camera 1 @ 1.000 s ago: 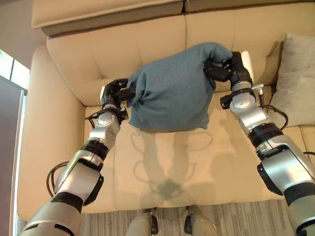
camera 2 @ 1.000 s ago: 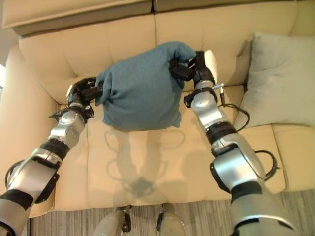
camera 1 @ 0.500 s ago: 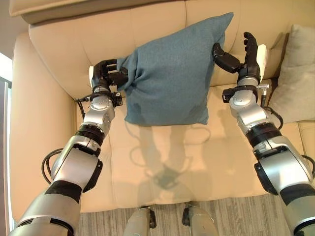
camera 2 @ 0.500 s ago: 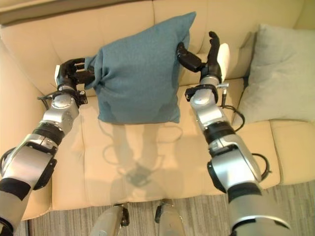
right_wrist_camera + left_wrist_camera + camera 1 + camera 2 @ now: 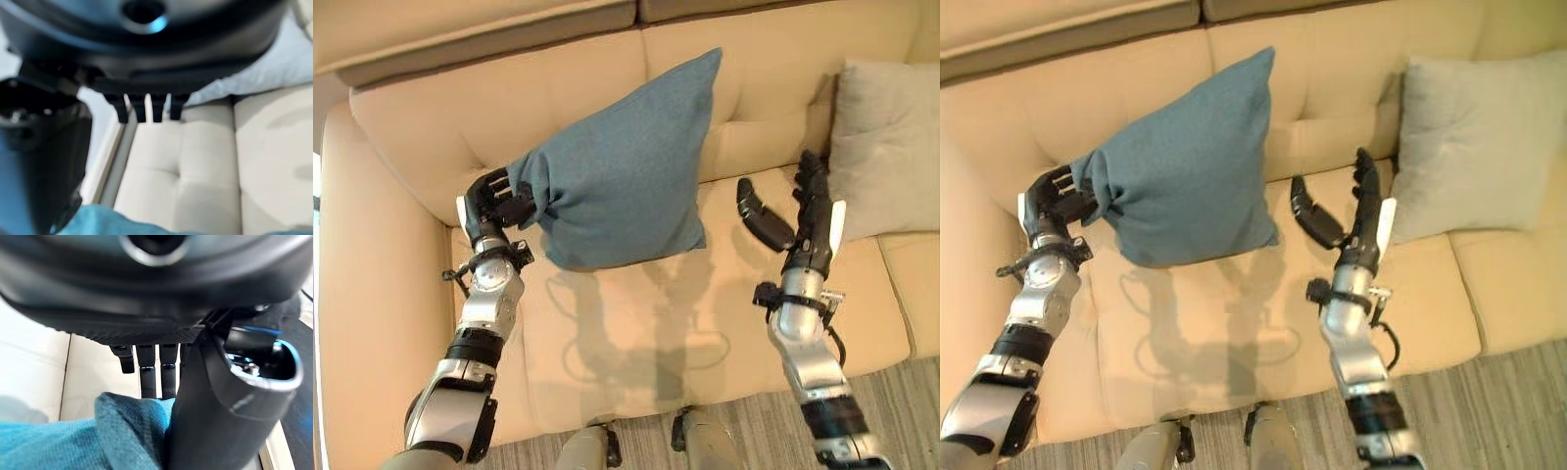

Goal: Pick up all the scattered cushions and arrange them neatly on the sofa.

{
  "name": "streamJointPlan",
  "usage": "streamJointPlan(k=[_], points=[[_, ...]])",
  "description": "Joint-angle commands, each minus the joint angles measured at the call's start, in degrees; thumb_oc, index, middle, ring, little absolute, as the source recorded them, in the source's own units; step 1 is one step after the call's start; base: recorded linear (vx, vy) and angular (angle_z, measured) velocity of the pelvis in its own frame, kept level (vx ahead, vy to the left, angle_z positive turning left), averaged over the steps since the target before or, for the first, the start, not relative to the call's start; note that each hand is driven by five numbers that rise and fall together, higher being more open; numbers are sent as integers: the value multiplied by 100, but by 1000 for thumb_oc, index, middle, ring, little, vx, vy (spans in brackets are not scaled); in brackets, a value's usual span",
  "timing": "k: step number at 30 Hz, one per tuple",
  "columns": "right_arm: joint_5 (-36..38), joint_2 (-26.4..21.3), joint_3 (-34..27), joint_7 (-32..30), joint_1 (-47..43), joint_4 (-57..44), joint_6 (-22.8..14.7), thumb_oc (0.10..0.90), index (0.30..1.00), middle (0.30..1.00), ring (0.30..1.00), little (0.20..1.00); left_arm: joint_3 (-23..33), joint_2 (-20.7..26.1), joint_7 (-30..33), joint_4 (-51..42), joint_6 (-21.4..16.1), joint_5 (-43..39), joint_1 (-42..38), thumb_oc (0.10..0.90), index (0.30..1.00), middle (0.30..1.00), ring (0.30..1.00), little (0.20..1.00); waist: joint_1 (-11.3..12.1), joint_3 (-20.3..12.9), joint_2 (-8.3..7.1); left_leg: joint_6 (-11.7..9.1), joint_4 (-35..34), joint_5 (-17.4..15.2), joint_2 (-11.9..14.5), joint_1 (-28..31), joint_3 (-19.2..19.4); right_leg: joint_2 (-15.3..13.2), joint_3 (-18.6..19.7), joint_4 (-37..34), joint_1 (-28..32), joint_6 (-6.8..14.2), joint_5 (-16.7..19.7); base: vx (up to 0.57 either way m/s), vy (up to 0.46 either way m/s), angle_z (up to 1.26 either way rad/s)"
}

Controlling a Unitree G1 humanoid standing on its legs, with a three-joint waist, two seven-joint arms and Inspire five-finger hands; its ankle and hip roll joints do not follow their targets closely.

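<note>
Beside the left hand (image 5: 494,201) | blue cushion (image 5: 622,171) is let go at one corner, leant on the sofa (image 5: 431,127) back, judged so it stands upright | right hand (image 5: 798,220) is spread wide, empty, apart from it | grey cushion (image 5: 886,147) is propped beyond that hand

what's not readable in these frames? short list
- Sofa: its right end runs off the edges of both eye views.
- Grey cushion: one side is cut off in the left eye view.
- Teal cushion: one corner is bunched inside the left hand, hidden by the fingers.
- Right hand is open; its wrist view is blurred, with the hand's bulk across it.
</note>
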Motion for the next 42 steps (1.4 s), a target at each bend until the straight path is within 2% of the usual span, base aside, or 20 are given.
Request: streamJointPlan(k=[1,4,5,6,7,8,10,11,13,14,16,17,20,21,22,24,30,35,37,42], points=[[-323,-71,-120,204,130,-1076,-1057,800,900,900,900,900,-17,369,197,567,-314,553,-81,800,900,900,900,900,-11,-1007,138,-237,53,-500,206,-235,-70,-122,-25,46,325,566,-811,24,-17,7],[196,-219,191,997,306,-1515,-1172,800,900,900,900,900,-123,448,73,935,-216,728,-386,800,900,900,900,900,-71,-1035,125,-253,53,-533,219,-177,-42,-98,2,52,360,568,-834,7,-5,2],[210,-221,182,1012,302,-1520,-1170,800,900,900,900,900,-124,450,68,948,-222,726,-400,800,900,900,900,900,-74,-1033,123,-249,53,-504,214,-197,-44,-103,0,47,345,564,-810,0,0,0],[803,-267,330,1573,453,-1753,-1273,800,900,900,900,900,-176,469,25,1170,-193,674,-629,800,900,900,900,900,-119,-1035,116,-256,53,-507,223,-182,-30,-88,15,45,346,566,-808,0,0,0],[805,-266,328,1575,453,-1754,-1273,800,900,900,900,900,-178,469,24,1172,-194,674,-631,800,900,900,900,900,-120,-1040,116,-255,53,-504,222,-190,-32,-89,14,45,338,566,-806,21,-35,3],[1941,-396,727,2543,535,-1954,-1281,800,900,900,900,900,-291,523,-136,1436,-129,669,-986,800,900,900,900,900,-149,-1037,84,-275,53,-530,241,-147,-10,-72,31,53,350,571,-820,1,-34,1],[2187,-508,780,2799,569,-2040,-1239,800,900,900,900,900,-316,513,-208,1519,-95,666,-1061,800,900,900,900,900,-163,-1046,75,-277,53,-502,240,-163,-4,-74,22,48,336,568,-798,-4,-36,-1],[3629,-557,1118,3701,555,-2029,-970,800,900,900,900,900,-507,565,-375,1837,-9,697,-1389,800,900,900,900,900,-164,-1052,47,-293,53,-492,246,-145,1,-69,10,45,354,564,-797,5,-39,-4],[4690,-653,1686,4215,471,-1815,-561,800,900,900,900,900,-744,582,-489,2089,100,764,-1697,800,900,900,900,900,-134,-1061,30,-320,53,-493,257,-105,9,-67,1,53,387,561,-815,15,-44,-2],[4489,-951,2059,4234,305,-1472,-323,800,900,900,900,900,-880,602,-664,2145,85,712,-1874,800,900,900,900,900,-101,-1065,13,-337,53,-494,251,-75,0,-66,-11,52,415,560,-822,0,0,0],[4489,-948,2063,4234,292,-1466,-326,800,900,900,900,900,-879,607,-666,2149,84,711,-1881,800,900,900,900,900,-110,-1076,11,-333,53,-471,246,-106,-6,-70,-16,46,391,558,-803,0,0,0],[4459,-978,2474,4334,56,-735,-11,800,900,900,900,900,-1053,580,-789,2188,65,681,-2076,800,900,900,900,900,-37,-1041,14,-353,53,-483,245,-52,-7,-78,-53,43,449,561,-813,-6,-19,4],[4358,-878,2724,4350,-195,-155,79,800,900,900,900,900,-1176,508,-833,2151,60,677,-2158,800,900,900,900,900,10,-1023,26,-361,53,-473,241,-47,-35,-89,-87,43,471,558,-822,1,-21,6],[4309,-674,2807,4218,-384,355,81,800,900,900,900,900,-1177,439,-812,2022,15,556,-2125,800,900,900,900,900,60,-1023,37,-361,53,-471,234,-51,-49,-90,-93,43,479,551,-825,-2,-14,4],[4309,-665,2814,4222,-396,371,73,800,900,900,900,900,-1175,445,-811,2019,17,556,-2123,800,900,900,900,900,55,-1020,34,-361,53,-471,234,-51,-49,-90,-93,43,480,551,-825,0,0,0],[4010,-269,2811,3842,-898,1357,24,800,900,900,900,900,-1287,397,-762,1430,-108,421,-2030,800,900,900,900,900,160,-1026,56,-361,53,-467,215,-54,-77,-101,-126,43,503,544,-831,1,-8,6],[3323,403,2429,2967,-1925,3384,-71,800,900,900,900,900,-1459,327,-695,448,-283,304,-1709,800,900,900,900,900,393,-1043,110,-353,53,-478,165,-21,-169,-113,-212,43,625,518,-887,14,-7,11],[2947,464,2073,2559,-2319,3648,-190,800,900,900,900,900,-1301,468,-517,-496,-425,845,-1243,800,900,900,900,900,552,-1109,120,-354,53,-512,133,34,-245,-125,-277,43,750,501,-951,33,-9,11],[2879,420,2023,2503,-2385,3535,-199,800,900,900,900,900,-1090,493,-494,-776,-534,736,-958,800,900,900,900,900,583,-1148,115,-346,53,-511,119,42,-264,-134,-289,43,775,496,-959,37,-4,15],[2750,370,2003,2439,-2507,3267,-155,800,900,900,900,900,-920,674,-516,-1134,-485,777,-714,800,900,900,900,900,695,-1225,98,-346,53,-565,109,166,-299,-128,-348,43,936,490,-1024,44,-5,4]])
